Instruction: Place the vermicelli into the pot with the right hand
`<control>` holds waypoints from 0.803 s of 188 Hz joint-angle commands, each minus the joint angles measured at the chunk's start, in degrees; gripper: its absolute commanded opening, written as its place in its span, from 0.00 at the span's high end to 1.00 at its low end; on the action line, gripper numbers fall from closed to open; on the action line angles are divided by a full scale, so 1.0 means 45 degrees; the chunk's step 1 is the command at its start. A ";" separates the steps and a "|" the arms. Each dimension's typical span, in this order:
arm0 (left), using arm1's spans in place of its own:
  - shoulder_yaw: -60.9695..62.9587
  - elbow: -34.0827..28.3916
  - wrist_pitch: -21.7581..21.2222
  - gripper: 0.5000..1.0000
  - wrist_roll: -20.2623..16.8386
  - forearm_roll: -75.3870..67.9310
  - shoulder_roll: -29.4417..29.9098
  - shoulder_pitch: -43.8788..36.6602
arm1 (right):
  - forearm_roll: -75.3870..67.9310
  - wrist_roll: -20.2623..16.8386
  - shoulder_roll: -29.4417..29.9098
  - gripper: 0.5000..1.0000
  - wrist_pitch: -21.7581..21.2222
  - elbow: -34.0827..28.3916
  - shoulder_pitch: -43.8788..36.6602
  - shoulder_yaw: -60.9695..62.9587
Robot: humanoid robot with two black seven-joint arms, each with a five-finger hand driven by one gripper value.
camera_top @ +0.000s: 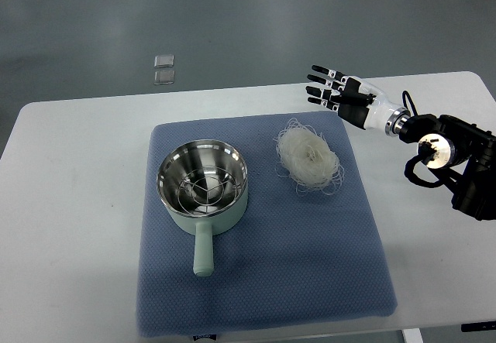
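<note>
vermicelli point(310, 157) right of pot point(204, 187), apart | right hand point(341, 95) fingers spread, empty, beyond mat point(263, 281) edge

No words, numbers, brand marks or signs can be read anywhere in the top view. At the bottom edge of the frame, a small dark tag point(203, 337) sits on the near hem of the blue mat point(263, 281), but it is too small and blurred to make out any print.
</note>
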State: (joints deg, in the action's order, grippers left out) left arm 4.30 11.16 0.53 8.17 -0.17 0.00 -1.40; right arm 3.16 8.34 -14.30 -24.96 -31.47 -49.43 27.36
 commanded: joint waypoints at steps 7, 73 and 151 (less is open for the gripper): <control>0.0001 0.0020 0.0000 0.00 0.0001 -0.0001 0.0000 -0.0001 | -0.0018 0.0002 -0.0025 0.14 -0.0020 0.0001 -0.0013 0.0054; 0.0001 0.0040 0.0000 0.00 0.0001 -0.0001 0.0000 -0.0001 | -0.0038 0.0021 -0.0006 0.14 0.0000 0.0021 0.0046 0.0210; 0.0040 -0.0039 -0.0117 0.00 0.0001 -0.0001 0.0000 -0.0001 | 0.1797 0.0197 -0.0299 0.14 -0.0723 -0.0018 -0.0559 0.0073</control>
State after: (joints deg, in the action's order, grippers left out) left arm 4.56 10.94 0.04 8.17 -0.16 0.00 -1.41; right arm 6.22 8.89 -15.25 -27.31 -31.46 -50.64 27.55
